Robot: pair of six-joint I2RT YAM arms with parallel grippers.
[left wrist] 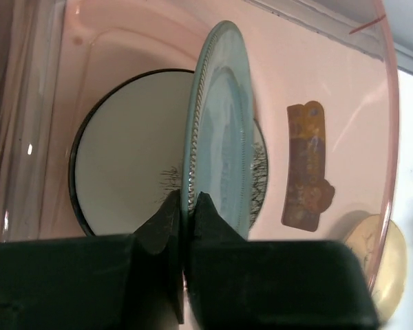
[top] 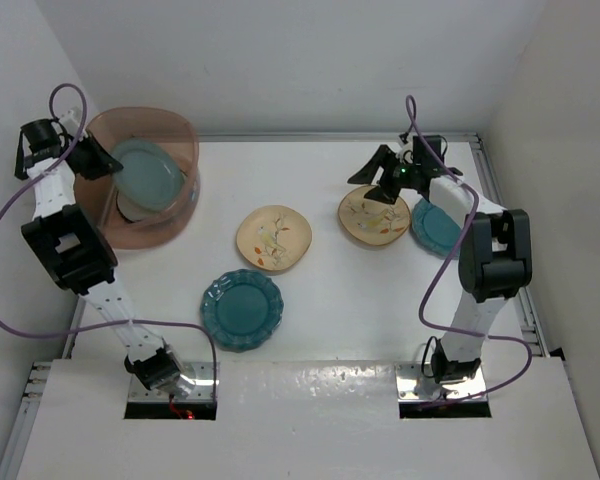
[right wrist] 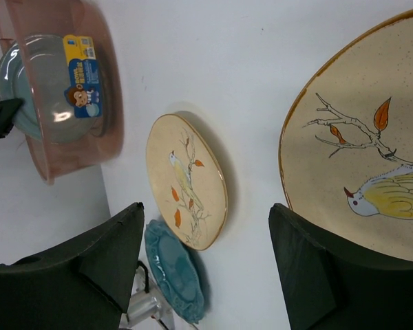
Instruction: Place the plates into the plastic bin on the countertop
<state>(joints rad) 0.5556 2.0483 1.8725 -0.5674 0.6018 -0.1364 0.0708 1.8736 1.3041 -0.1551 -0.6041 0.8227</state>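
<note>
The left gripper [left wrist: 186,206] has matt black plastic fingers [left wrist: 158,227], and between them is a glossy, glazed grey-green plate [left wrist: 224,137] with a beaded rim. Around it, the bin [left wrist: 330,75] is smooth translucent pink plastic with a paper label [left wrist: 306,165]. Below the right gripper [right wrist: 206,220], a speckled cream plate [right wrist: 372,117] looks satin-glazed on the glossy white countertop [right wrist: 248,69].

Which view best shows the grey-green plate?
Left wrist: the grey-green plate close, edge-on, rim pinched by the left gripper in the plastic bin. Top external shows it small and tilted; right wrist, dimly through the bin wall.
</note>
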